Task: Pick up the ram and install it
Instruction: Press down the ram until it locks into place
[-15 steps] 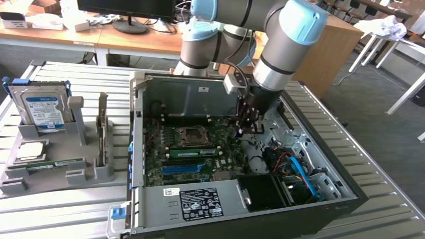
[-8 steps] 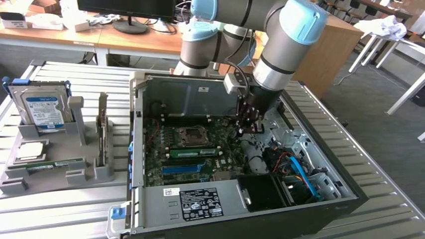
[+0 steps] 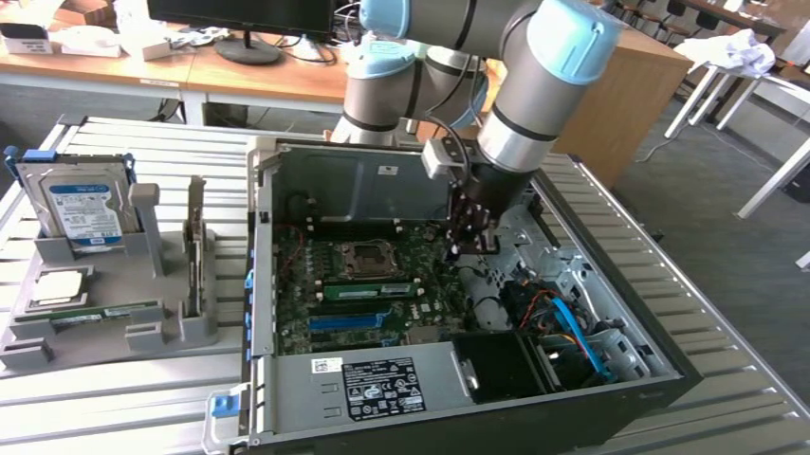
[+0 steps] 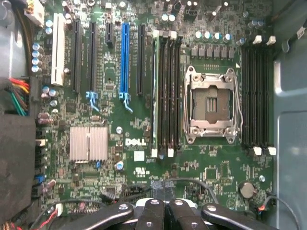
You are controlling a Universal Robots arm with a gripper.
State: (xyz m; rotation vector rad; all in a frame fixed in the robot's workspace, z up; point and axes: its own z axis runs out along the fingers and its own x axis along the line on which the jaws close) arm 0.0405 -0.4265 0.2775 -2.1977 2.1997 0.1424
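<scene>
A green ram stick (image 3: 371, 288) with a white sticker sits seated in a memory slot on the motherboard, just in front of the CPU socket (image 3: 367, 256). In the wrist view its thin green edge (image 4: 154, 91) fills the outermost of the black slots beside the socket (image 4: 211, 103). A second green ram stick (image 3: 91, 314) lies in the grey holder outside the case. My gripper (image 3: 471, 248) hangs inside the open case, above the board and to the exterior view's right of the socket. Its black fingers (image 4: 152, 213) are pressed together with nothing between them.
The grey holder (image 3: 101, 336) at the exterior view's left carries a silver hard drive (image 3: 82, 209), a dark expansion card (image 3: 196, 246) on edge and a square chip (image 3: 57, 286). The case walls (image 3: 260, 284), the power supply (image 3: 379, 384) and blue cables (image 3: 572, 327) surround the board.
</scene>
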